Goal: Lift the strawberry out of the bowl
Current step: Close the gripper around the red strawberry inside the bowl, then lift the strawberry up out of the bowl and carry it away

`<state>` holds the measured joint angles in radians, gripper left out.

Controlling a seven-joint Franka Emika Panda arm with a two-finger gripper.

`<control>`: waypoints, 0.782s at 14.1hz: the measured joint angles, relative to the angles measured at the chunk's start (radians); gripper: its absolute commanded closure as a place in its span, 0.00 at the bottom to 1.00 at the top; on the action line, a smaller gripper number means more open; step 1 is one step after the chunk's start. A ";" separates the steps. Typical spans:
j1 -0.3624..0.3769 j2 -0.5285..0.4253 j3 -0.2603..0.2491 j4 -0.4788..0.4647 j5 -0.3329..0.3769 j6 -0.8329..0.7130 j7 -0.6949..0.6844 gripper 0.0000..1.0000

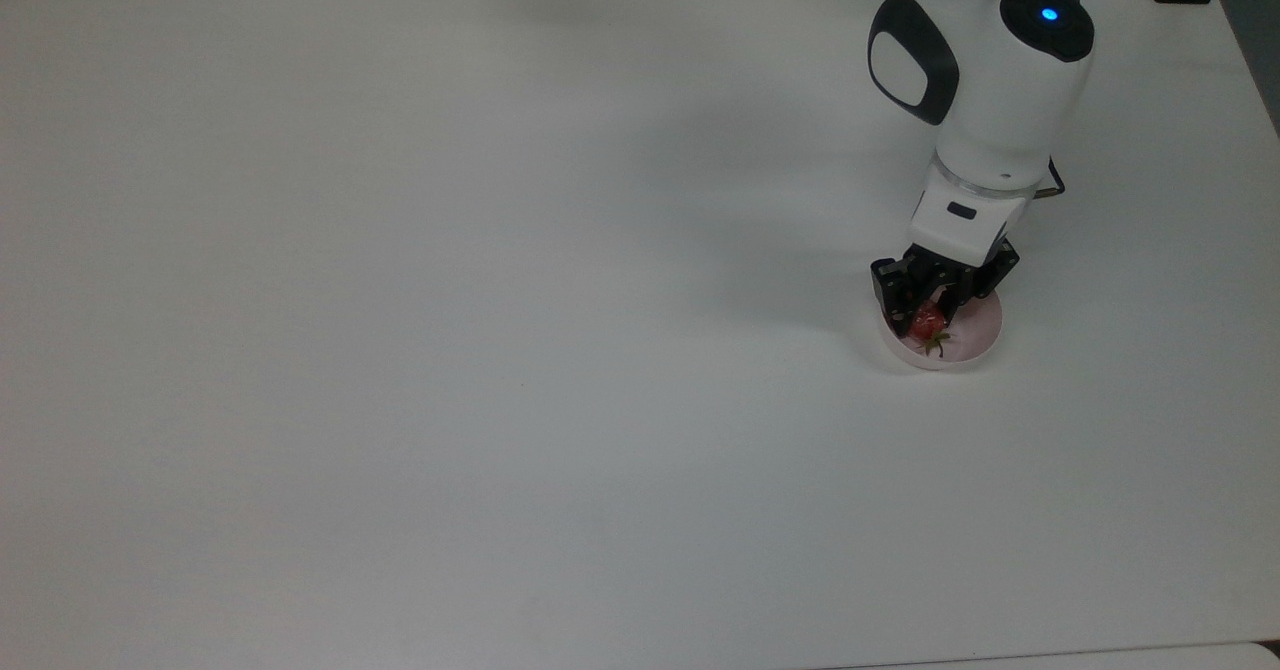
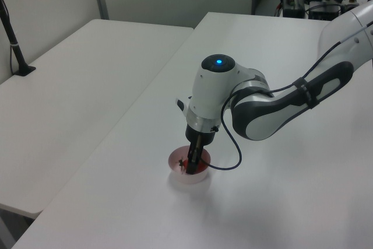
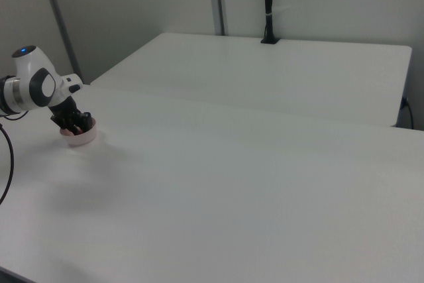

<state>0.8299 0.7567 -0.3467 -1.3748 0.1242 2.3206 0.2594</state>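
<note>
Claw (image 1: 928, 318) tips sit down inside the bowl (image 1: 975, 340), one on each side of the strawberry (image 1: 927, 326), and we read the fingers as drawn in close around the berry, though we cannot tell whether they grip it yet. The strawberry lies in the part of the bowl toward the top view's left, close to the rim, with its green stem pointing toward the bottom of the top view. We judge the main risk to be the near finger catching the bowl's wall: the bowl looks light, so a lift could drag or tip it. The glossy, rounded berry could also squirt out if the pinch lands off-centre, or bruise if squeezed hard. For room, we see the bowl standing near the worktop's (image 1: 500, 350) edge on the top view's right, so we would go straight up first. Toward the top view's left the worktop is bare and wide.
</note>
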 measured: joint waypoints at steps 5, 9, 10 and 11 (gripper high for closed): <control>0.000 0.000 0.000 0.003 0.000 0.000 -0.002 0.76; 0.000 -0.004 0.000 0.021 0.000 0.000 -0.002 0.76; -0.001 -0.012 -0.001 0.031 0.000 0.000 -0.001 0.76; -0.002 -0.025 -0.002 0.040 0.001 0.000 -0.001 0.76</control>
<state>0.8281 0.7316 -0.3483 -1.3350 0.1248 2.3209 0.2582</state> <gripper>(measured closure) 0.590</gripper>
